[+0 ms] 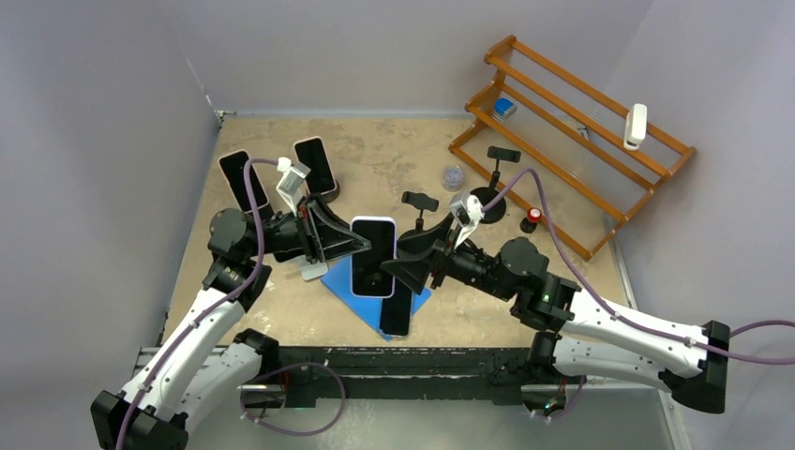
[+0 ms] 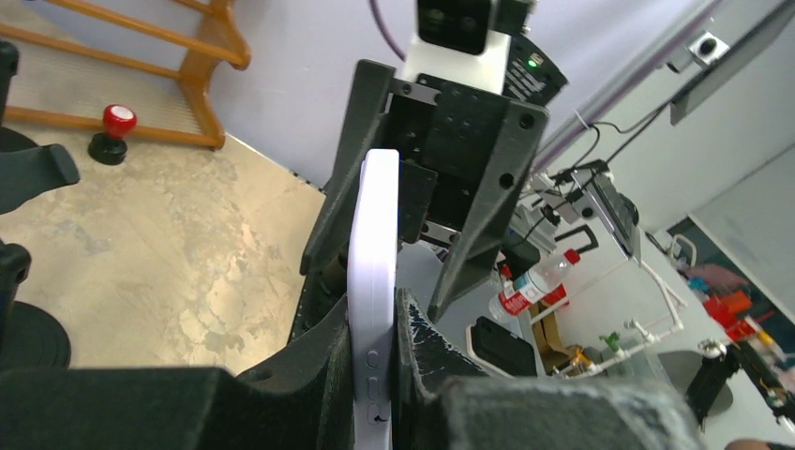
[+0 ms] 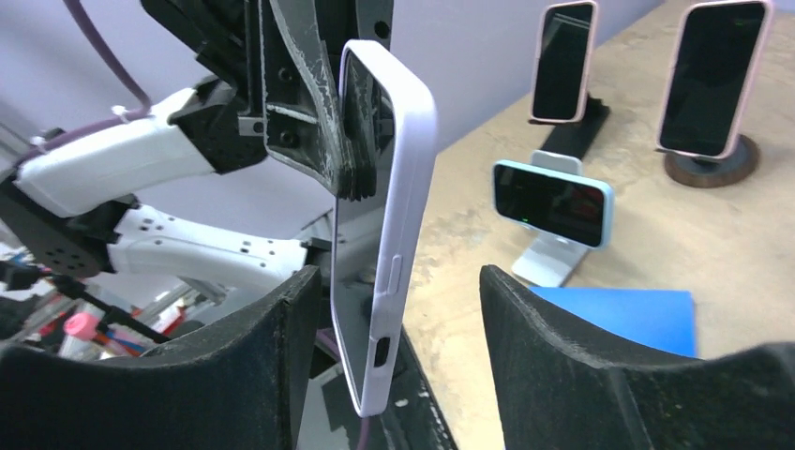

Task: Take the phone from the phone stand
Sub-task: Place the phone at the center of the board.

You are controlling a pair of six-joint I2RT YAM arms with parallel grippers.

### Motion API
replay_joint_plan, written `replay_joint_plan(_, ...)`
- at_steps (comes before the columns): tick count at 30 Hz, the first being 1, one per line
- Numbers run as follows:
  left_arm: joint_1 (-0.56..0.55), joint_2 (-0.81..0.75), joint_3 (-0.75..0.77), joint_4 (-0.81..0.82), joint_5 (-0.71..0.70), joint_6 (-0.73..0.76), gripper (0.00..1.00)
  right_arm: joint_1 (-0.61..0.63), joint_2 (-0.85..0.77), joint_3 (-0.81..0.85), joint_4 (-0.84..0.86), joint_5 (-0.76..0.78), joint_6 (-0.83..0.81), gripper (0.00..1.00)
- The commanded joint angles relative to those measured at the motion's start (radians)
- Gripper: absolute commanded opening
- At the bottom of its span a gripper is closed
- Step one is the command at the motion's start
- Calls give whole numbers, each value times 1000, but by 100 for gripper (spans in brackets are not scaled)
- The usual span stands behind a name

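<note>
Seeing the left pincer (image 1: 352, 247) clamped tight on the white-cased phone (image 1: 372, 256), holding it up off the counter (image 1: 394, 159) dead centre of the top view, over the blue pad (image 1: 337, 279). Got the right pincer (image 1: 390, 267) spread open around the phone's other side, not gripping, with one finger just beside it and a clear gap at the other. Also spotting two other phones (image 1: 242, 178) propped at upper left.

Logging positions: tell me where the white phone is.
Top view, centre: the white phone is held up over the blue mat, clamped by the left gripper on its left, with the right gripper open around its right edge.
</note>
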Motion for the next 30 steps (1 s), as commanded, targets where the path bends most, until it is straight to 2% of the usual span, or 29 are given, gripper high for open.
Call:
replay_joint_plan(1,-1,-28,-12,163,64,-32,0,6,13,-60,292,-99,67,61)
replay_joint_plan(5,-1,-39,-19,157,64,-21,0,7,11,-100,421,-162,101,59)
replay_joint_plan(8,-1,-33,-18,154,66,-18,0,7,29,-89,415,-168,108,58)
replay_joint_plan(18,-1,-39,-32,164,42,-4,0,7,95,-90,450,-193,136,41)
replay_joint_plan(28,-1,-49,-42,119,42,35,0,7,118,-102,502,-194,170,18)
replay_joint_plan(30,-1,-55,-48,115,40,40,0,7,124,-96,500,-195,174,8)
